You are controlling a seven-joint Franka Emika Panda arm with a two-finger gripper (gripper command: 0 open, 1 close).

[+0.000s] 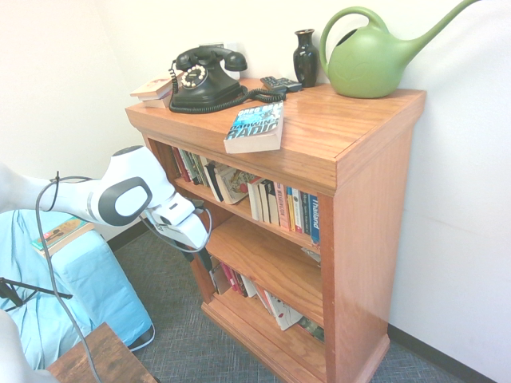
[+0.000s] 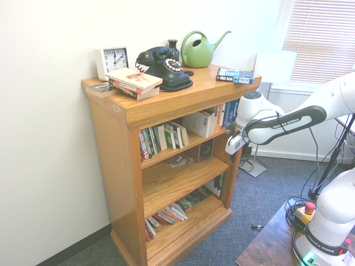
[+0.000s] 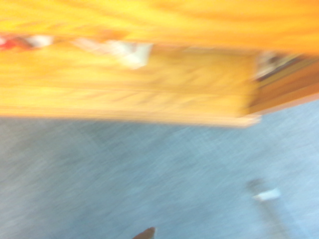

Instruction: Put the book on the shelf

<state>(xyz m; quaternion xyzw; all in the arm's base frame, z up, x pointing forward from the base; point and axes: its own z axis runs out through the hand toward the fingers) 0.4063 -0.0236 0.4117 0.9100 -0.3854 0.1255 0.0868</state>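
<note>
Flat on the top board of the shelf point(image 1: 335, 136), cover up, near the front edge: the book point(image 1: 255, 126), also visible at the far right end of the top in the second exterior view point(image 2: 235, 75). Behind it, a black rotary phone point(image 1: 204, 78), a dark vase point(image 1: 305, 57) and a green watering can point(image 1: 375, 57); at the other end of the top, a stack of pale books point(image 2: 135, 82) and a white clock point(image 2: 112, 59). Below the top board and in front of the bookcase, the hand point(image 1: 204, 257), tilted steeply toward the grey carpet point(image 1: 184, 335), empty and well apart from the book; fingers too small and dark to read in the pictures, taken as open. Rows of books on the upper inner board point(image 1: 283, 207), more leaning on the bottom one point(image 1: 267, 307). Off to the side, a thin teal-and-orange book point(image 1: 60, 233) on a light-blue cover. Wrist view blurred: orange wood with red and white books, over grey carpet with a pale object on it.
</note>
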